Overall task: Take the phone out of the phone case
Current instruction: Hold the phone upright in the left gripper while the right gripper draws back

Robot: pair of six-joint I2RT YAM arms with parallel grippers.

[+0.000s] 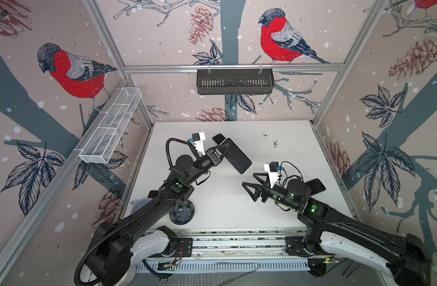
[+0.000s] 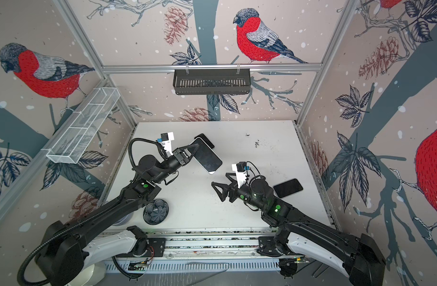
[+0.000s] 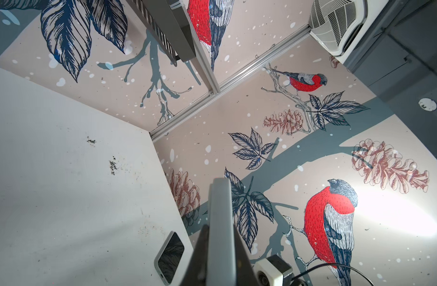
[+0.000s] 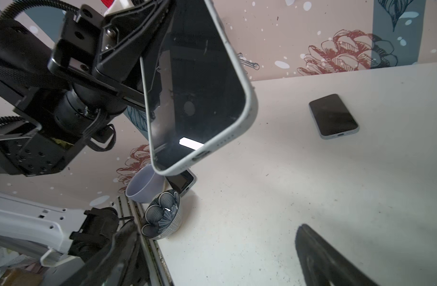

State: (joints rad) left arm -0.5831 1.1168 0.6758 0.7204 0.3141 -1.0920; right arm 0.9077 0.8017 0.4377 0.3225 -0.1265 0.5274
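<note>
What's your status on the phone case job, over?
Left gripper shut on cased phone, aloft. Right gripper open, empty. Nothing between them.

Scene was brightly lit, soft shadows on white tabletop (image 1: 237,210), glare at three o'clock on bird-printed wall (image 3: 398,218), edges bowed.

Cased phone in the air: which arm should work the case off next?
Right. The left gripper is shut on the cased phone, holding it above the table. The right gripper is open, empty and faces the phone's free end, so it is probably better placed.
</note>
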